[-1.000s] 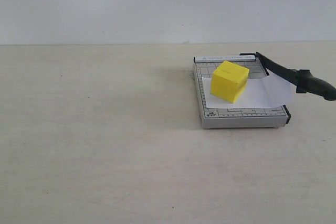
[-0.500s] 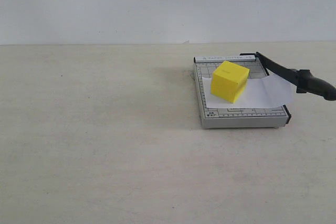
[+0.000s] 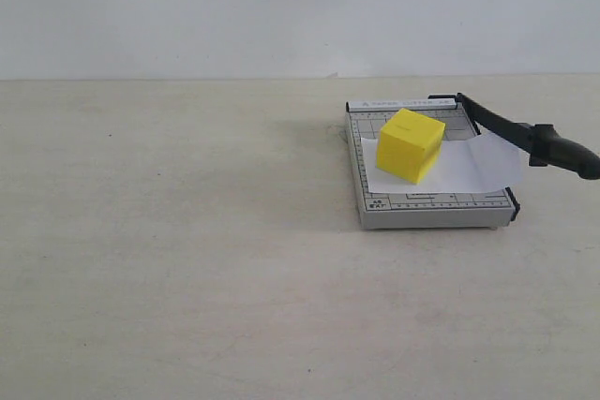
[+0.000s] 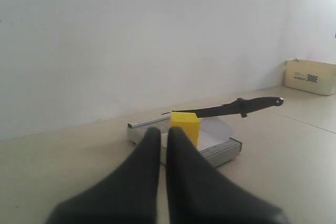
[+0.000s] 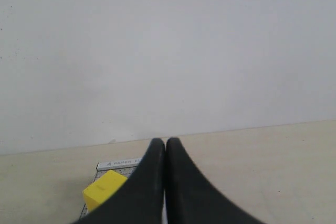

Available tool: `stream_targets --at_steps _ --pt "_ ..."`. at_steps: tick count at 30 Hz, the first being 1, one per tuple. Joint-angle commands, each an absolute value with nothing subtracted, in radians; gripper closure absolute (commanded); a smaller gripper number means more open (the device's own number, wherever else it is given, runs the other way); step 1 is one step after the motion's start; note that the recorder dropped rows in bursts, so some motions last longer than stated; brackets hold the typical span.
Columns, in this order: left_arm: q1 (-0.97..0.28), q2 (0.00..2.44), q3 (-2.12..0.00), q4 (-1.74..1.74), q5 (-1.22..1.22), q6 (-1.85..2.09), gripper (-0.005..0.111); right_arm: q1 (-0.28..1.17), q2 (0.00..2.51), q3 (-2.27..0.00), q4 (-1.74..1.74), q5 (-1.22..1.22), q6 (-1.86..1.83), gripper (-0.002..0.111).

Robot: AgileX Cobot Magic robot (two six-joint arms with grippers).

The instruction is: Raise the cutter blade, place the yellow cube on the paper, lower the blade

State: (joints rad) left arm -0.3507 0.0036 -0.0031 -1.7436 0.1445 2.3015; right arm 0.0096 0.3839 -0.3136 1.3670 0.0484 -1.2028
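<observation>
Across the last second nothing on the table has been shifted in the exterior view. The yellow cube is found in the same place, resting on the paper, which lies over the grey trimmer base. The cutter blade is held at the same slant, its handle out past the base's right edge and apparently lifted clear of the sheet (the left wrist view shows it hanging above the board). What has altered is the left gripper: its fingers have been brought together, with nothing caught between them, well back from the trimmer. The right gripper is likewise pressed closed and empty. From this it may be judged that the cube has been placed and released, and that only the lowering of the blade is left to be done.
</observation>
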Motion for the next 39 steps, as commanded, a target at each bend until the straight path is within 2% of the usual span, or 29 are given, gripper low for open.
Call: stream_targets --at_steps 1,8,14,17,22,29,31,34,37,39 --pt "-0.293 0.0 0.0 -1.738 0.153 2.307 0.102 0.011 0.382 -0.311 1.363 0.048 -1.205 0.109" --pt "-0.22 0.0 0.0 -1.738 0.153 2.307 0.102 0.011 0.382 -0.311 1.363 0.048 -1.205 0.109" --pt "-0.219 0.0 0.0 -1.725 0.158 2.307 0.102 0.011 0.382 -0.311 1.363 0.048 -1.205 0.109" --pt "-0.219 0.0 0.0 -1.476 0.209 2.258 0.102 0.011 0.382 -0.311 1.363 0.048 -1.205 0.109" --pt "-0.219 0.0 0.0 -0.883 0.342 1.664 0.102 0.011 0.382 -0.311 1.363 0.048 -1.205 0.109" --pt "-0.219 0.0 0.0 -0.045 0.293 0.659 0.102 0.011 0.382 -0.311 1.363 -0.041 -1.171 0.109" --pt "-0.219 0.0 0.0 0.012 0.288 0.559 0.102 0.011 0.382 -0.311 1.363 -0.026 -1.171 0.109" --pt "-0.219 0.0 0.0 0.012 0.288 0.627 0.102 0.011 0.382 -0.311 1.363 0.006 -1.175 0.109" --pt "-0.219 0.0 0.0 0.012 0.287 0.637 0.102 0.011 0.385 -0.311 1.354 0.078 -1.236 0.101" --pt "-0.219 0.0 0.0 0.012 0.284 0.637 0.102 0.011 0.417 -0.321 1.352 0.112 -1.235 0.083"
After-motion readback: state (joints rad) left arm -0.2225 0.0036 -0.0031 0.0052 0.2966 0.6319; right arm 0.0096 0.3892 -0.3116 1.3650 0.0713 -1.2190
